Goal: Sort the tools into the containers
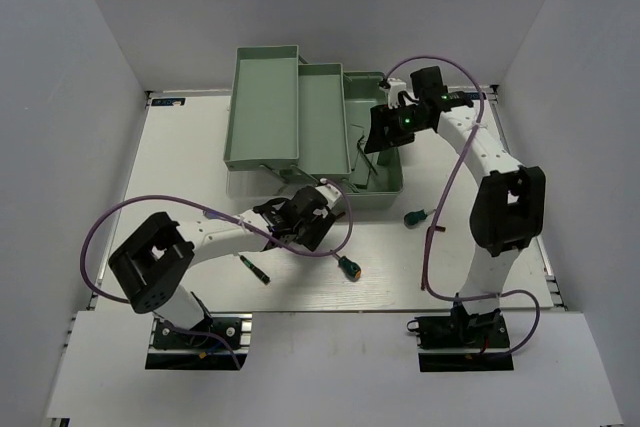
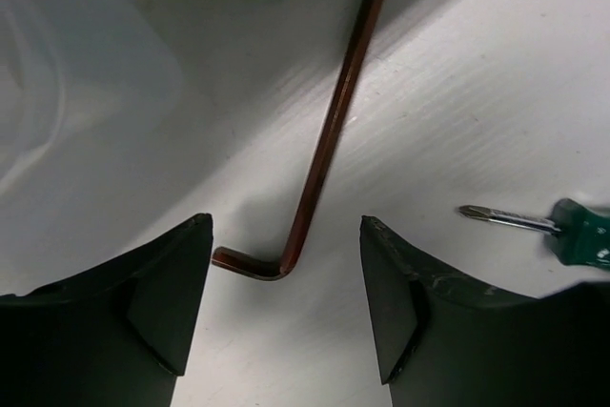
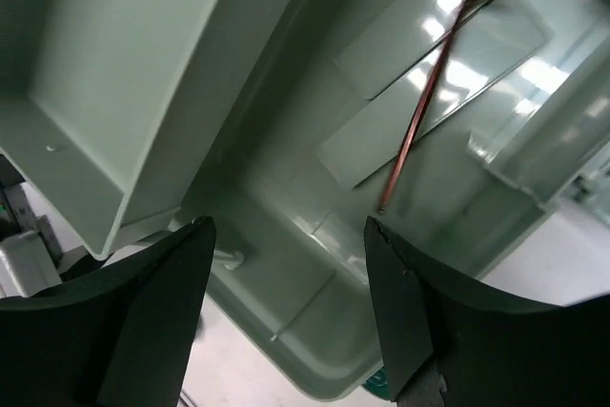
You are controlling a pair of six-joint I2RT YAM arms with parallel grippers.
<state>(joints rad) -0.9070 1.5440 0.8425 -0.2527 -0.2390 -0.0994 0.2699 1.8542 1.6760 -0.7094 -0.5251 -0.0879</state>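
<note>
The left tool [image 2: 286, 226] hangs with its fingers spread wide over a dark brown L-shaped hex key [image 2: 324, 154]. The key lies flat on the white bench [image 2: 496, 92], its bend between the fingers and touching neither.

The key is thin and sits flush to the bench. If the fingers close too high they will likely pass over it. If they come down off-centre, one may catch the short leg first and spin the key away. The long leg runs up towards the pale green toolbox [image 1: 380, 197], and its far end could snag on that wall if lifted at a slant.

A stubby green-handled screwdriver [image 2: 562, 231] lies just beside the right finger, its tip pointing at the key, so a wide sweep could knock it.

The right tool [image 3: 288, 226], also open and holding nothing, hovers over the toolbox's deep bottom compartment, where a second hex key [image 3: 419, 111] lies already. It blocks that compartment, so carrying the key there risks the arms meeting. The fold-out trays [image 1: 265, 107] stand free to the left.
</note>
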